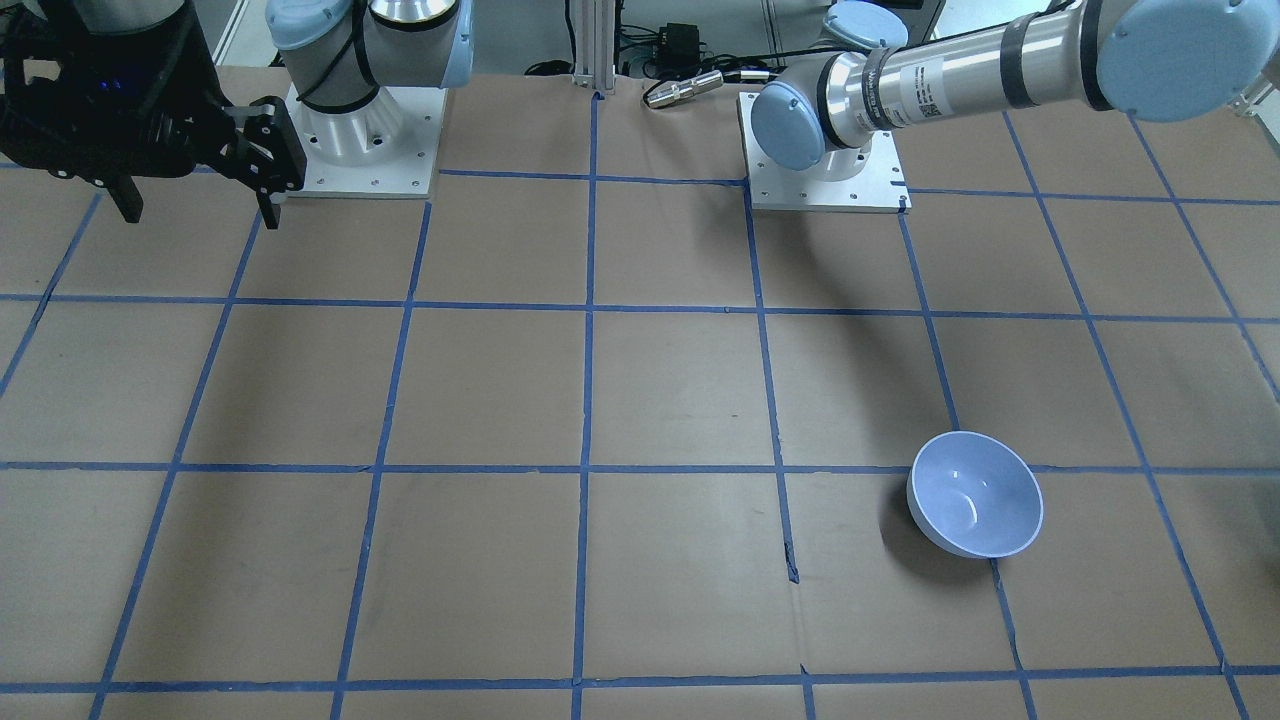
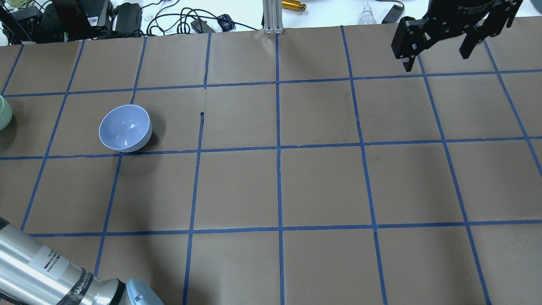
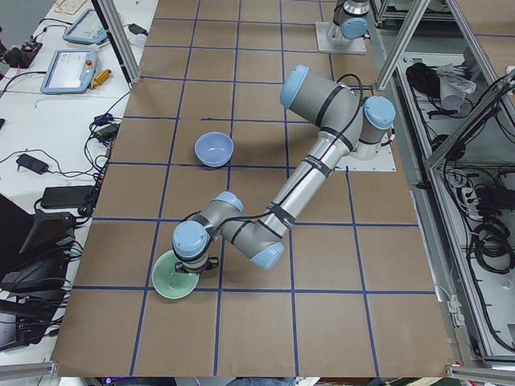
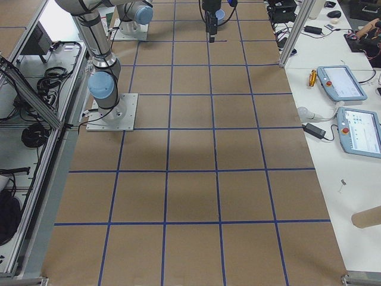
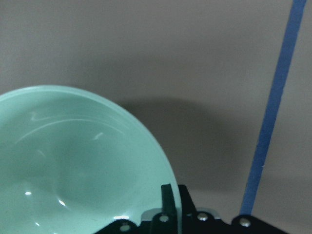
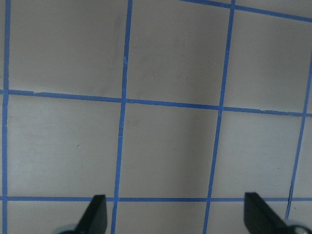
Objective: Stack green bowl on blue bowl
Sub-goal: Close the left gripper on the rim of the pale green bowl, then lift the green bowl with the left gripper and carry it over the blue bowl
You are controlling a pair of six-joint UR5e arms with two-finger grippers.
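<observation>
Green bowl at left end of bench, rim at left jaws, one finger inside rim, clamping undeterminable, bowl cropped at overhead edge, blue bowl well apart, right jaws released, far across bench.

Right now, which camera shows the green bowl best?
Exterior left: the green bowl shows nearly whole, partly under the left arm. The left wrist camera gives only a close-up of part of its rim and inside. The overhead catches a sliver at its left edge. The other views miss it.
</observation>
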